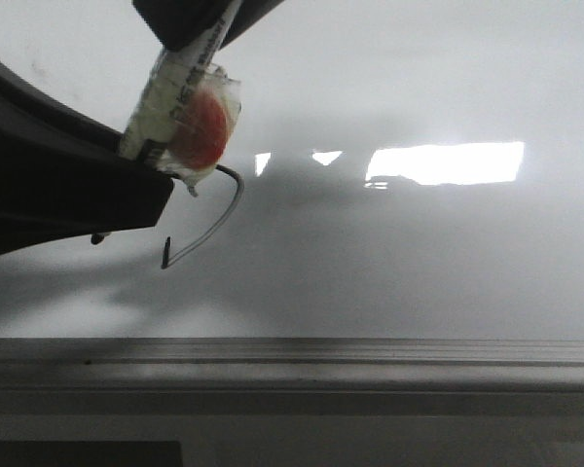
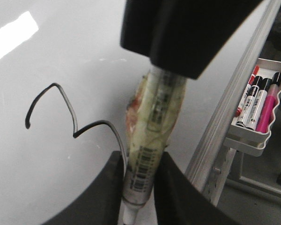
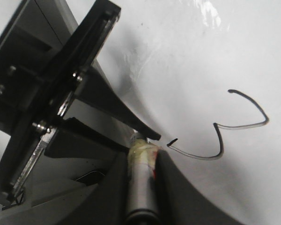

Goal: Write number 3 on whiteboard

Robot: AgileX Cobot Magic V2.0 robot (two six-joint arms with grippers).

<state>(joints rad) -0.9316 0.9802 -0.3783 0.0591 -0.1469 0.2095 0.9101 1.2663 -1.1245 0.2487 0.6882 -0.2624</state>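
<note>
Markers [image 2: 258,103] lying flat in tray [image 2: 253,138], both end effectors [image 2: 139,187] [image 3: 141,176] clamped on taped marker [image 2: 152,126].

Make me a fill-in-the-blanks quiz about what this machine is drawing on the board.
The figure drawn on the whiteboard is the number ___.
Its line is ___ in colour.
The left tool and the right tool both grip one ___.
In the tray beside the board, one spare pen is bright ___.
Missing words: 3; black; marker; pink.
</note>
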